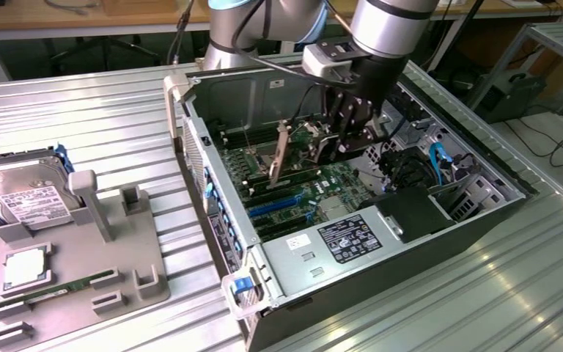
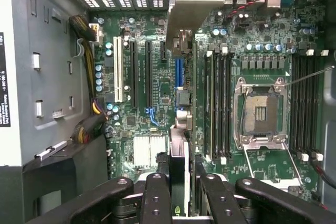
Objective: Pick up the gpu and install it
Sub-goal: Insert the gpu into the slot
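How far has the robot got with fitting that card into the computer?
The pick-up looks done: the hand is shut on the gpu, holding it edge-on inside the open computer case, above the green motherboard. In the wrist view the card lines up over a blue slot, but whether it is seated I cannot tell. Pressing it home and letting go remain.

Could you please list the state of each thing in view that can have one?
gpu: held edge-on, upright inside the case, above the motherboard slots.
gripper: shut on the gpu, reaching down into the case.
computer case: lying on its side, side panel off.
CPU socket: empty, retention frame around it.
hard drive: leaning in the grey holder.
memory stick: lying in its holder slot.
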`<state>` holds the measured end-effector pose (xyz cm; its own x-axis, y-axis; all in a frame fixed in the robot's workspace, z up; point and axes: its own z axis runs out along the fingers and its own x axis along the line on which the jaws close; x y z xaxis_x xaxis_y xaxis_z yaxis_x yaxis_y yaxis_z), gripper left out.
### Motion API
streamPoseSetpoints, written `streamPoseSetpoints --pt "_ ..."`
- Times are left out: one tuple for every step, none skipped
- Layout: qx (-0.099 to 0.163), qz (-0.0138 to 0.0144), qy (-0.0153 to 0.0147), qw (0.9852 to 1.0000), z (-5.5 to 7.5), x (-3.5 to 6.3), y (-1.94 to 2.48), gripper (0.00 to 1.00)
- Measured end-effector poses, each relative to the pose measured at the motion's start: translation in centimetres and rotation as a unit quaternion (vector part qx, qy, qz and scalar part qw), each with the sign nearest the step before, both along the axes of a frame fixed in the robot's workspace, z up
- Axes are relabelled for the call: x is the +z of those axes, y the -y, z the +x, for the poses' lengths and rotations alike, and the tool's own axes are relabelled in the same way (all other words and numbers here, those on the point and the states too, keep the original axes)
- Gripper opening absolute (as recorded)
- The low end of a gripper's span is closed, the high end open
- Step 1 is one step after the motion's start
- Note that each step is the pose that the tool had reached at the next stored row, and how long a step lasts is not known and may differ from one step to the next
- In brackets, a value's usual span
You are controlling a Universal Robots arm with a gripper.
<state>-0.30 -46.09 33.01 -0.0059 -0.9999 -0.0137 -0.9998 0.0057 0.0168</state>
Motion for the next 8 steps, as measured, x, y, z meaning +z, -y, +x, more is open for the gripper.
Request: streamPoseSetpoints --pt "0.000 -0.0001 0.0000 1.0000 0.0 -0.22 -0.11 0.27" --pt "0.000 -0.0001 -0.0001 1.0000 0.0 -0.41 -0.24 0.27" --pt "0.000 0.0000 0.0000 1.0000 0.0 -0.60 -0.39 0.27" --pt "0.000 -0.0001 0.0000 1.0000 0.0 -0.77 -0.53 0.27" --pt "0.000 -0.0002 -0.0001 1.0000 0.0 -0.95 -0.70 0.27" --pt "0.000 -0.0002 -0.0001 1.0000 0.0 -1.14 -0.82 0.27" --pt "0.000 -0.0002 0.0000 1.0000 0.0 -1.32 -0.85 0.27" --pt "-0.001 -0.0002 0.0004 1.0000 0.0 -1.40 -0.87 0.27"
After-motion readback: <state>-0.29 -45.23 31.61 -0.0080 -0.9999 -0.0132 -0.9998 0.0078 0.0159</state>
